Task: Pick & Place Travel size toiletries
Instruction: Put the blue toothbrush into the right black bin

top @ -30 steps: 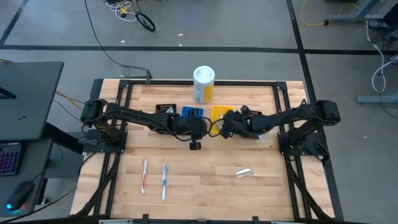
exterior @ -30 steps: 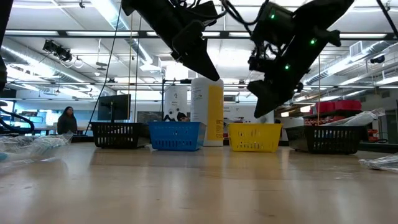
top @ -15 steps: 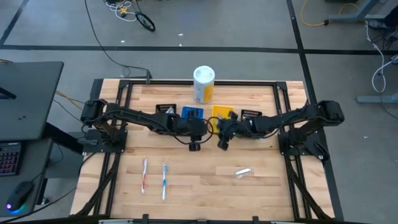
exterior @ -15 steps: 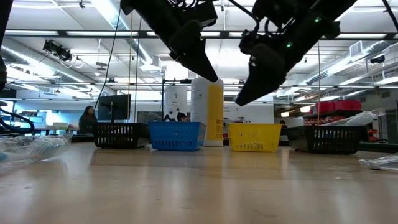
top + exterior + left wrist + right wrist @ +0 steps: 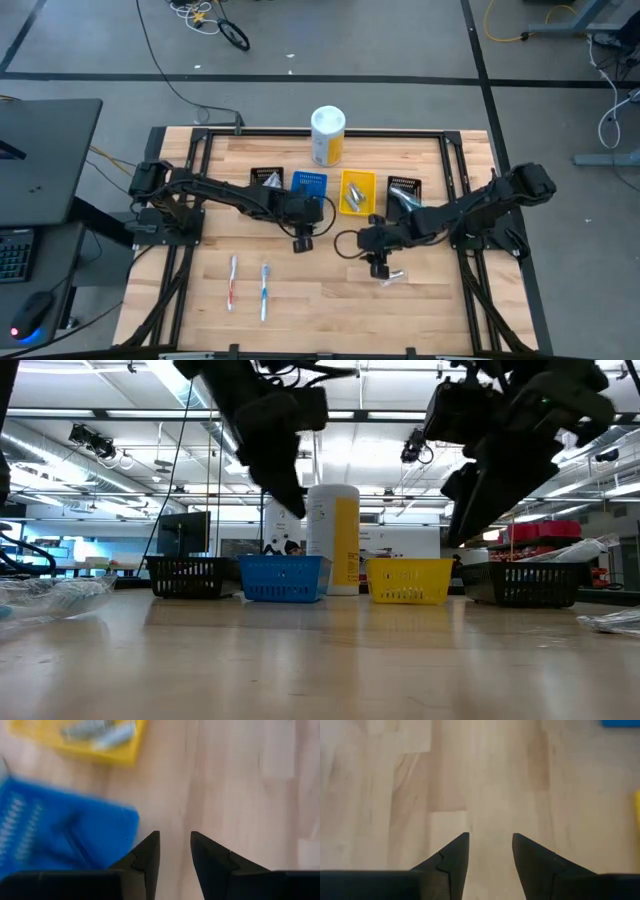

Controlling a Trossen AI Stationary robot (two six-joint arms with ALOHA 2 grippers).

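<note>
Wooden worktop (image 5: 330, 300), four small bins along its far side, both arms out over the middle.

Right gripper (image 5: 376, 268), jaws apart and empty, hangs just beside a silver tube (image 5: 391, 277); left gripper (image 5: 301, 243), jaws apart and empty, near the blue bin (image 5: 309, 181). Two toothbrushes (image 5: 249, 284) lie front-left; tubes in the yellow bin (image 5: 357, 191).

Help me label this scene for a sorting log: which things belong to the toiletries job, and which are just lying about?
Job:
- two toothbrushes on the table's near left
- silver tube by the right gripper
- tubes in the yellow bin

Lying about:
- white-and-yellow canister
- blue bin
- two black bins
</note>
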